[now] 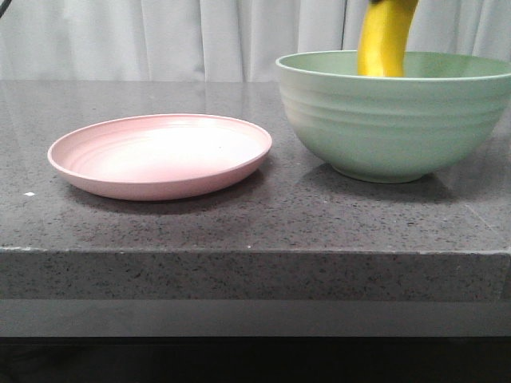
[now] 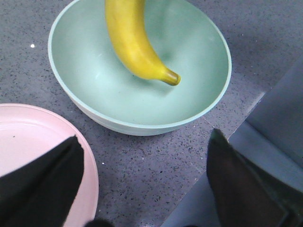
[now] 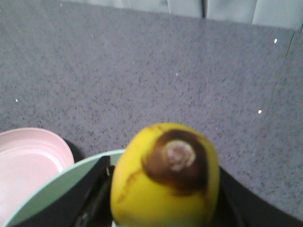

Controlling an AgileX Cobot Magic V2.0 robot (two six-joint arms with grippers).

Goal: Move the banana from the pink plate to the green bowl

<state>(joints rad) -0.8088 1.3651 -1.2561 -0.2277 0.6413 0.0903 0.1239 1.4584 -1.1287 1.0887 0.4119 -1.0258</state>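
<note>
The right gripper (image 3: 163,198) is clamping the short, plump, bright yellow banana (image 1: 385,38), which is hanging inside the deep, ridged, mint-green bowl (image 1: 395,120). The left gripper (image 2: 142,189) is hovering wide apart near the bowl. Beside the bowl, the shallow pale pink plate (image 1: 160,155) is sitting on the speckled grey stone desk (image 1: 255,223).

A staged test bench, by its speckled grey stone counter (image 1: 239,215) and plain white curtain (image 1: 160,36) backdrop.
</note>
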